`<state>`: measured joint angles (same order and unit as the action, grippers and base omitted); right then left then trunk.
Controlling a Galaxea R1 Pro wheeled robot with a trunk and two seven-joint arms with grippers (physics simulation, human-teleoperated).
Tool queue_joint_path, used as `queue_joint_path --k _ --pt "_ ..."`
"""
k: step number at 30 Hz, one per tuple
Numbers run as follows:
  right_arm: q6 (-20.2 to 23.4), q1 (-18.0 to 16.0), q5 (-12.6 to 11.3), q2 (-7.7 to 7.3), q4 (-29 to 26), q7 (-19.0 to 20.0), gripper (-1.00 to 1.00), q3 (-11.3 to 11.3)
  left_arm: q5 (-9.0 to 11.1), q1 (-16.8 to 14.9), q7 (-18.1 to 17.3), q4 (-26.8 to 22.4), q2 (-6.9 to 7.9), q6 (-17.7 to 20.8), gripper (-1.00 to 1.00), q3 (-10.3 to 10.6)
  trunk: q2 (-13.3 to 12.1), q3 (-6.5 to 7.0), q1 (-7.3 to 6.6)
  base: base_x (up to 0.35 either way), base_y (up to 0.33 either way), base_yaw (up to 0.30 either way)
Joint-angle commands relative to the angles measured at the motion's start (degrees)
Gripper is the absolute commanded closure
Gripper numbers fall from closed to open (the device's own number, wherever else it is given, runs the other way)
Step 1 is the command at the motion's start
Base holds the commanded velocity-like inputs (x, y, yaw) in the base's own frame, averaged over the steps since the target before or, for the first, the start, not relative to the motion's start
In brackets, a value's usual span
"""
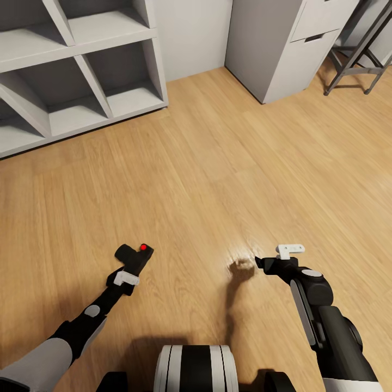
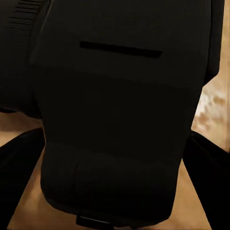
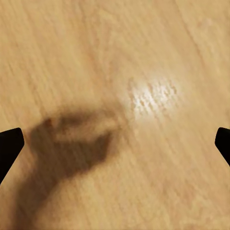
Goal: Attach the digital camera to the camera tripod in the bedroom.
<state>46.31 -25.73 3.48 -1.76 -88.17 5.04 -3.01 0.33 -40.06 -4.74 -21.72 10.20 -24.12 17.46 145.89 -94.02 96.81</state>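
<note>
Head view gives you wide wood floor [image 1: 207, 179], white cubby shelves [image 1: 81, 81] far left and dark metal legs [image 1: 354, 60] at the far right corner, possibly the camera tripod. Your left gripper [image 1: 132, 260] already clamps the digital camera [image 1: 136, 254], red button up, low over the boards. Right gripper [image 1: 272, 261] hangs spread wide, empty. Pickup is done; approach and mounting remain.

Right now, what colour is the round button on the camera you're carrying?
Bright red, on the black digital camera held in the left claw; the head view shows it best.
</note>
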Motion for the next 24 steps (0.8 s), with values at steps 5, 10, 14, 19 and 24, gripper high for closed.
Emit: queue_joint_path --k 5,10,14,19,24 --pt "0.27 -0.02 0.39 0.0 -0.04 0.51 -1.0 -0.07 0.09 -0.1 -0.03 -0.79 -0.16 -0.58 1.0 -0.01 0.01 -0.03 -0.01 0.0 0.0 0.0" --pt "0.27 -0.02 0.31 0.0 -0.05 0.56 -1.0 -0.07 0.77 -0.11 0.53 -10.58 -0.5 -0.71 1.0 -0.44 0.01 -0.03 -0.01 0.0 0.0 0.0" --pt "0.27 -0.02 0.31 0.0 -0.03 0.63 -1.0 -0.12 0.85 -0.11 0.75 -19.56 -0.53 -0.21 1.0 -0.42 0.01 -0.03 -0.01 0.0 0.0 0.0" --pt "0.36 -0.02 0.38 -0.02 -0.07 0.67 -1.0 -0.18 12.73 -0.03 18.54 -23.75 -10.68 0.13 1.0 -0.12 0.01 -0.03 -0.01 0.0 0.0 0.0" --pt "0.36 -0.02 0.39 0.0 -0.07 0.67 -1.0 -0.16 13.84 -0.03 23.13 -22.98 -14.26 0.25 1.0 -0.28 0.01 -0.03 -0.01 0.0 0.0 0.0"
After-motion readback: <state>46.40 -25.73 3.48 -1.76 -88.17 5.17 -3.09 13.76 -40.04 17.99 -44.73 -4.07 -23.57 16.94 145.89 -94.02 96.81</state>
